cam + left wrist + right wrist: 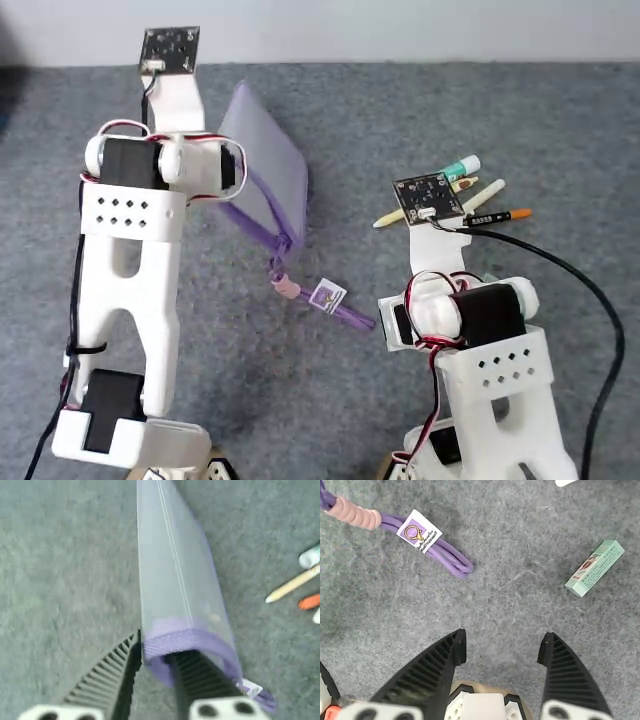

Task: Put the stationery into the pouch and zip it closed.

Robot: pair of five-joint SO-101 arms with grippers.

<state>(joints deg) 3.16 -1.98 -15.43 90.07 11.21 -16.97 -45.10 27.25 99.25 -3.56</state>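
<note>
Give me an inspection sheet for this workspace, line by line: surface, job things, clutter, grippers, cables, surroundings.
Surface: grey felt-like mat.
Job's things: pouch held at its rim; its strap trails on the mat; pens lie beyond the right arm; eraser lies on the mat.
Clutter: nothing seen.
Grippers: left gripper shut on the pouch's rim; right gripper open over bare mat.
Cables: black cable curves past the right arm.
Surroundings: pale wall behind the mat.

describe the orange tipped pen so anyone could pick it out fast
On the grey table, find the right arm's black camera board; several items fan out from behind it. The pen is the one nearest the arm's base, thin and black with an orange tip, unlike the cream stick and the white tube with a teal cap.
</note>
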